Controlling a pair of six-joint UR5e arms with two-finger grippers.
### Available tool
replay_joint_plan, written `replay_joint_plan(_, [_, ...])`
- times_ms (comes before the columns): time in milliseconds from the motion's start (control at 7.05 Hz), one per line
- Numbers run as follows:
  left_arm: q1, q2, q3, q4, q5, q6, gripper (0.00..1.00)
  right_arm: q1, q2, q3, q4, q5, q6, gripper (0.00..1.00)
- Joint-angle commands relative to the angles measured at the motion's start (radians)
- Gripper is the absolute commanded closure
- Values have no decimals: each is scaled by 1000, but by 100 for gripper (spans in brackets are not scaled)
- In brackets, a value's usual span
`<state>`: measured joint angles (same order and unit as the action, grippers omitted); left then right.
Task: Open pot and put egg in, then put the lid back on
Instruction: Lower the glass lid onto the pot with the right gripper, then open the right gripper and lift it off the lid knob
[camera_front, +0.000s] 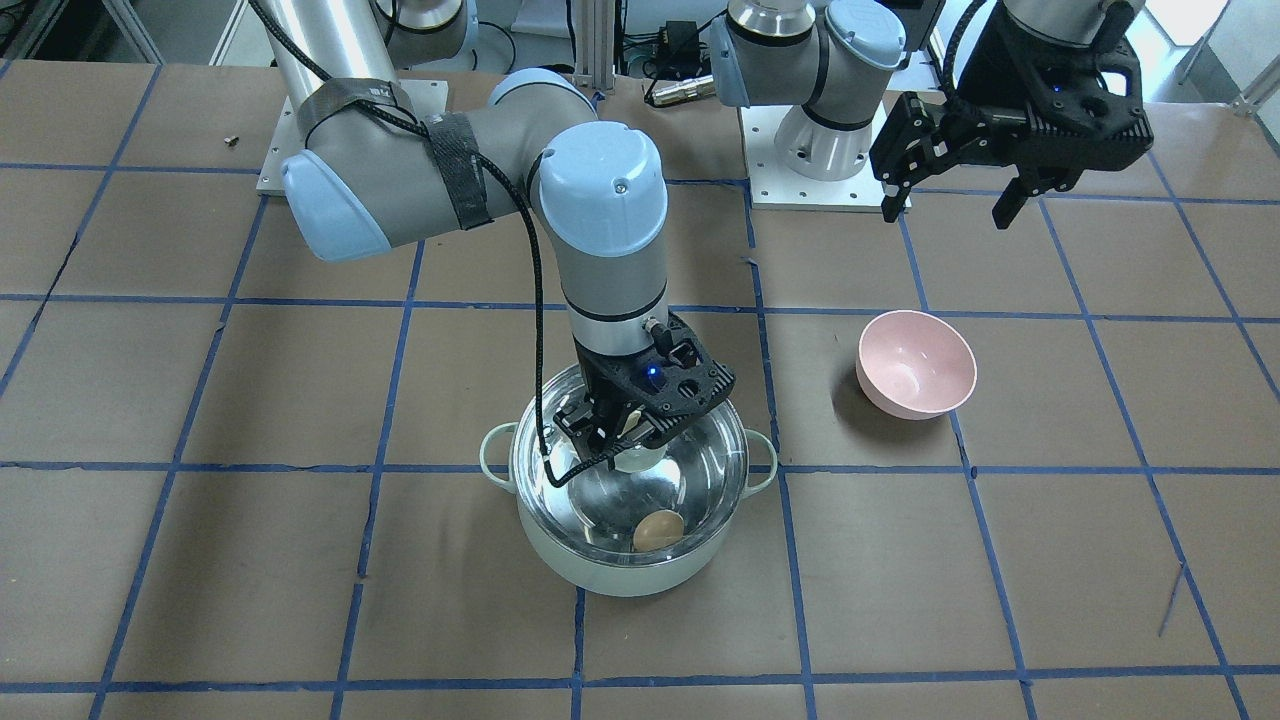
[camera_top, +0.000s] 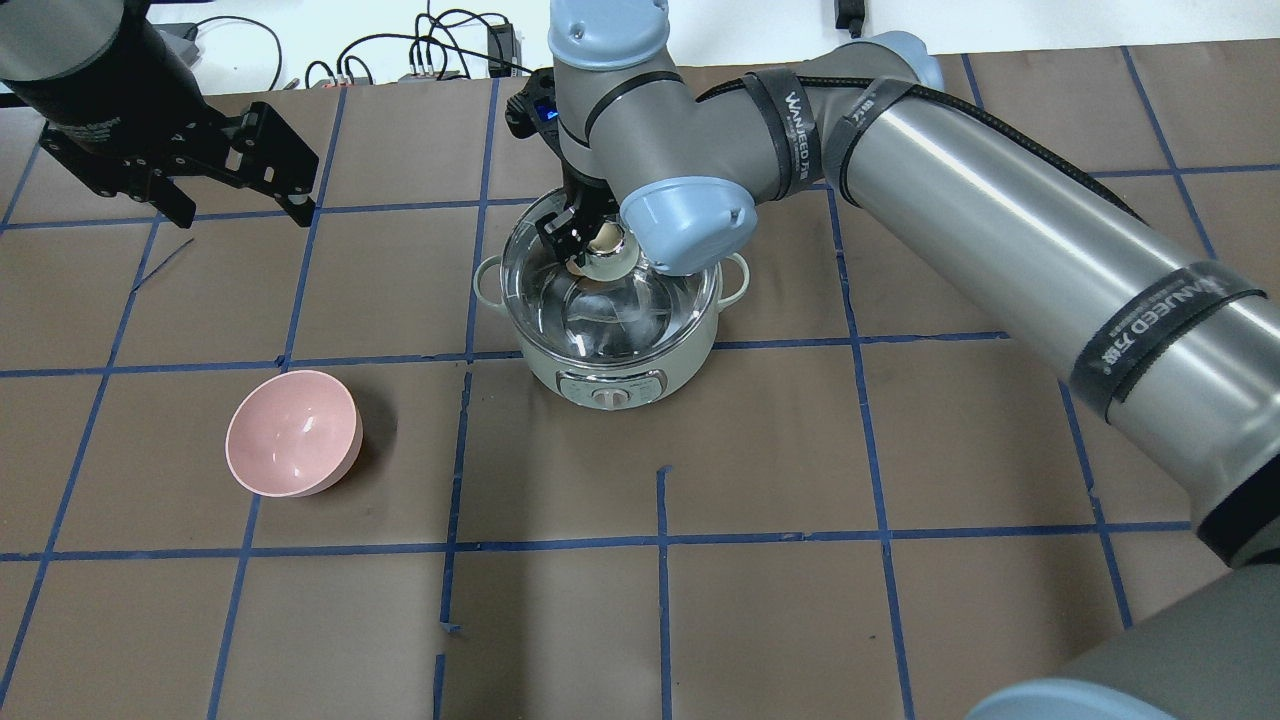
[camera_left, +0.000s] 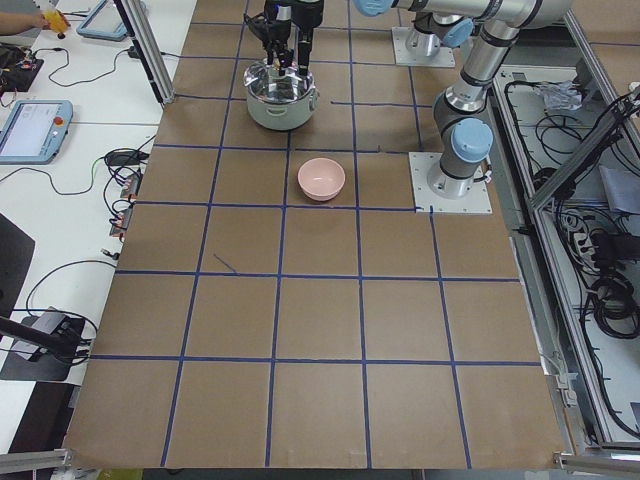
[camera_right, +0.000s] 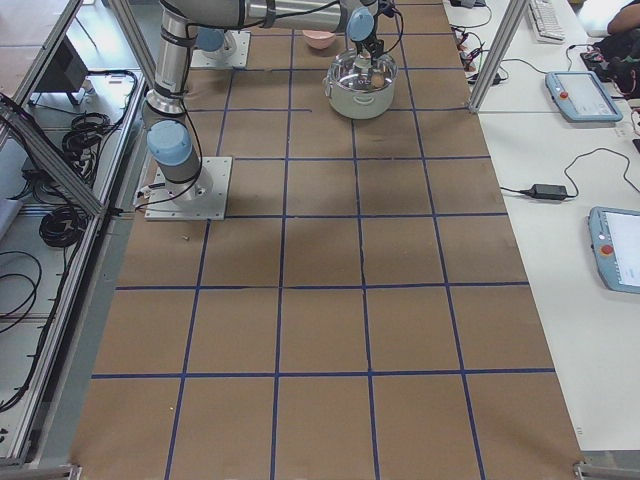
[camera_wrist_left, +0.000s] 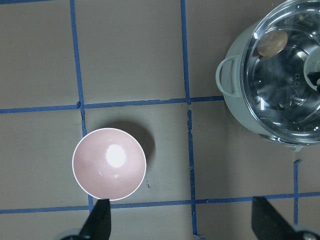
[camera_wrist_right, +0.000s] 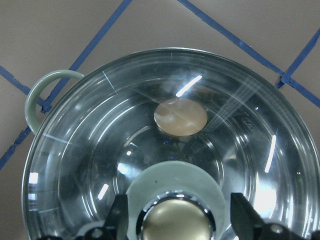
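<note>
Left gripper (camera_top: 243, 210) hangs spread wide above the brown table (camera_top: 800, 450), near a matte pink bowl (camera_top: 293, 432). The domed glass lid (camera_top: 620, 310) sits on the mint pot (camera_top: 548, 372). The right gripper (camera_wrist_right: 176, 216) straddles its knob (camera_wrist_right: 175, 227), jaws parted and not touching. The front and wrist views show the smooth tan egg (camera_front: 658, 529) inside.

Right pincer (camera_front: 628, 443) low, jaws parted; left pincer (camera_front: 948, 212) raised, open.

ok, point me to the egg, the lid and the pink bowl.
egg (camera_front: 658, 529): exterior front-facing view, middle of its tan shell.
lid (camera_wrist_right: 175, 222): right wrist view, top of the beige knob.
pink bowl (camera_top: 292, 432): overhead view, its inner surface.
</note>
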<state>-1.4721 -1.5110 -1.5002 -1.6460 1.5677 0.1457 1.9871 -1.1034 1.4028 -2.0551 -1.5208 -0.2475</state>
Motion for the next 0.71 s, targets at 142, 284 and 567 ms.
replay_joint_plan(142, [1, 0, 0, 0, 0, 0, 0, -23, -63, -2, 9, -9, 25, 0])
replay_joint_plan(284, [-1, 0, 0, 0, 0, 0, 0, -58, -116, 1, 68, -12, 31, 0])
replay_joint_plan(567, [-1, 0, 0, 0, 0, 0, 0, -231, -305, 5, 387, -86, 33, 0])
